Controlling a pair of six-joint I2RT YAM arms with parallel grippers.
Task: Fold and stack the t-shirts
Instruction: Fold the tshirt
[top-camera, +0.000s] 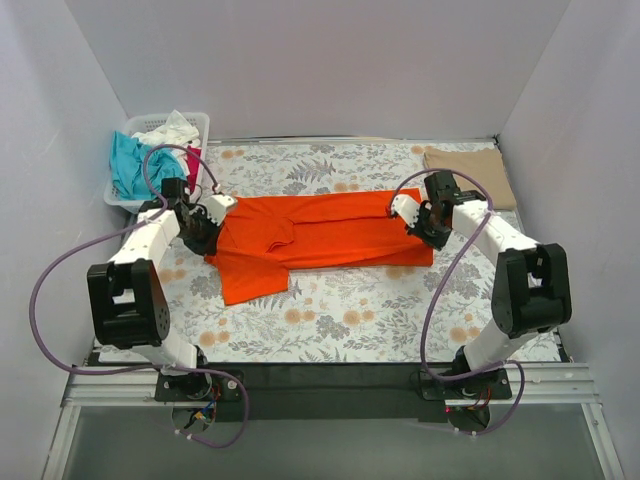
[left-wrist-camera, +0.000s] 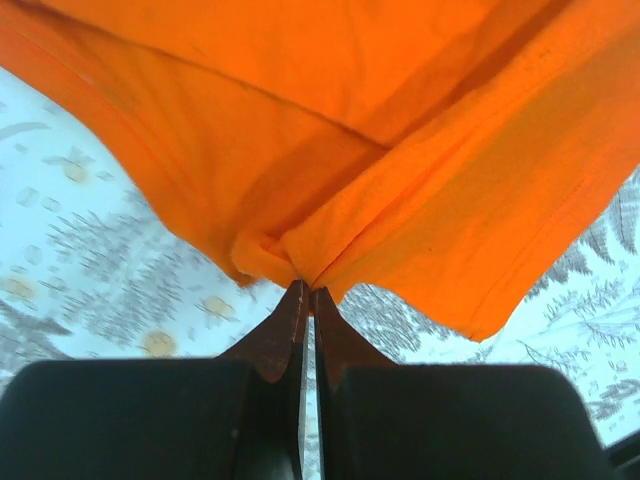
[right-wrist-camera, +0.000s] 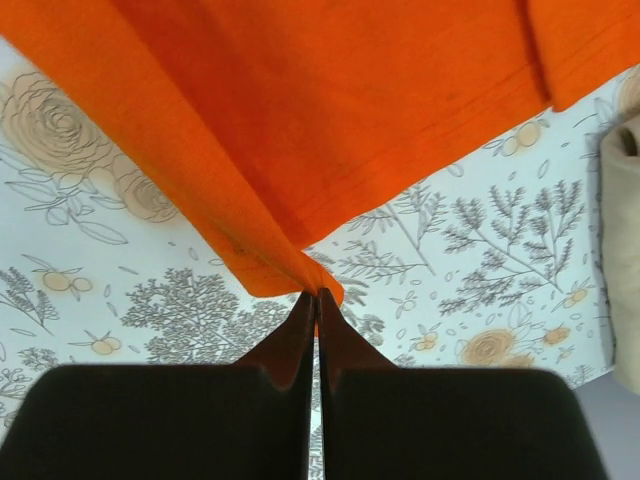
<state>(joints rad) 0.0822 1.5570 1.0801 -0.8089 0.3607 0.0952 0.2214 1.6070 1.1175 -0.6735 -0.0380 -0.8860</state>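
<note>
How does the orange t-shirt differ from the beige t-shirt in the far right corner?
The orange t-shirt lies stretched across the middle of the table, partly folded; the beige t-shirt is a compact folded rectangle. The left gripper and right gripper each pinch an end of the orange t-shirt; nothing touches the beige one. Both are plain-coloured.

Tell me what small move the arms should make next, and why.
Probably lower both ends together slightly and let go: the left gripper and right gripper are shut on edges of the orange t-shirt, so an even release could lay the fold down.
</note>
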